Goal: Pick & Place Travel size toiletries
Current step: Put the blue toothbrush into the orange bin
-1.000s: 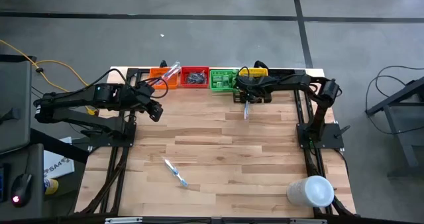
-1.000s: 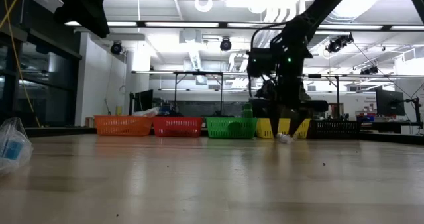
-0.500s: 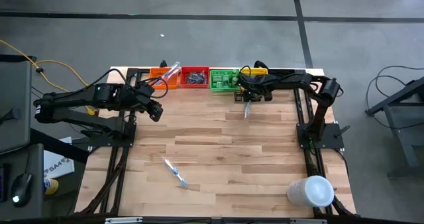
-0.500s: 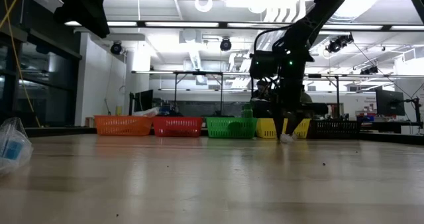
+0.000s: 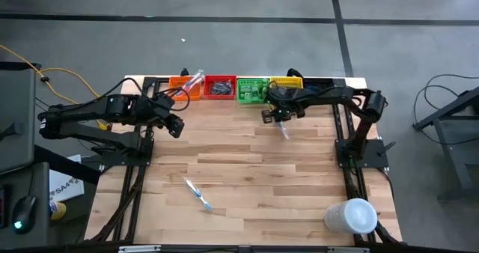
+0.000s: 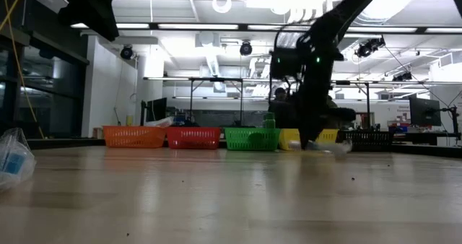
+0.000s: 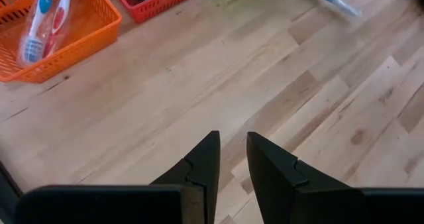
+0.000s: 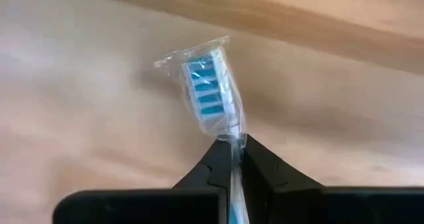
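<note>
The right gripper (image 8: 233,159) pinches a wrapped toothbrush (image 8: 211,95) tight (so it can lift), near the table's (image 5: 247,171) 12 o'clock edge; left fingers (image 7: 205,163) nearly together, empty.

Right claw (image 8: 235,159) pinched shut near the table's far edge; left claw (image 7: 232,159) hovers with fingers slightly parted.

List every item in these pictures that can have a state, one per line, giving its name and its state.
Right gripper: shut on the wrapped toothbrush.
Left gripper: empty, fingers slightly apart, above bare table.
Second toothbrush: lying loose on the table.
Orange bin: holds a wrapped toothbrush.
Red bin: holds dark items.
White cylinder: upright at the table's corner.
</note>
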You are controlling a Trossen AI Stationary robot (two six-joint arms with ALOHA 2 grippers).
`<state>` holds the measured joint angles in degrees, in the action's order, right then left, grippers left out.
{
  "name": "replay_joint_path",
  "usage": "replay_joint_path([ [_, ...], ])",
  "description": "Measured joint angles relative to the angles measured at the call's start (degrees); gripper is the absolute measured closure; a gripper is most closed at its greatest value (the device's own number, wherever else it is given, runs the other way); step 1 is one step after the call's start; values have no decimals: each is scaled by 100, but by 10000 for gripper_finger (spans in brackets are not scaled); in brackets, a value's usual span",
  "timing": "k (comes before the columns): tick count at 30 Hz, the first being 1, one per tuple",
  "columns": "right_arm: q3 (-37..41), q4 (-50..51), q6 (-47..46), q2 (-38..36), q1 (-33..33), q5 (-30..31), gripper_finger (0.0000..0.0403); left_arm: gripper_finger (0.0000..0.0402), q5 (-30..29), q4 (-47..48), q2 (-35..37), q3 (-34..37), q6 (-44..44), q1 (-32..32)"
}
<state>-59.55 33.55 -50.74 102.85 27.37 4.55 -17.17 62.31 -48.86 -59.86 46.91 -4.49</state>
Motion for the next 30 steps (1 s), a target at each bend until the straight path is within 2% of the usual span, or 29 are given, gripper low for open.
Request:
replay_joint_path([
  [7, -11, -45, -27, -812, -593, 165, 397, 323, 4, 38, 156, 0, -11, 2],
  [12, -9, -481, -27, -1479, -1062, 265, 397, 323, 2, 2, 264, 0, -168, 2],
  [16, -9, -1527, 292, -1865, -1354, 300, 397, 322, 121, -428, 214, 0, -589, 2],
  [21, -15, -2996, 826, -2059, -1564, 281, 397, 321, 251, -1506, -51, 2, -1284, 0],
  [25, -13, -4155, 1414, -2057, -1661, 84, 397, 290, 376, -2552, -389, 0, -1649, 0],
  [30, -15, -5151, 1646, -2057, -1699, -42, 397, 217, 461, -3497, -839, 2, -1943, 0],
])
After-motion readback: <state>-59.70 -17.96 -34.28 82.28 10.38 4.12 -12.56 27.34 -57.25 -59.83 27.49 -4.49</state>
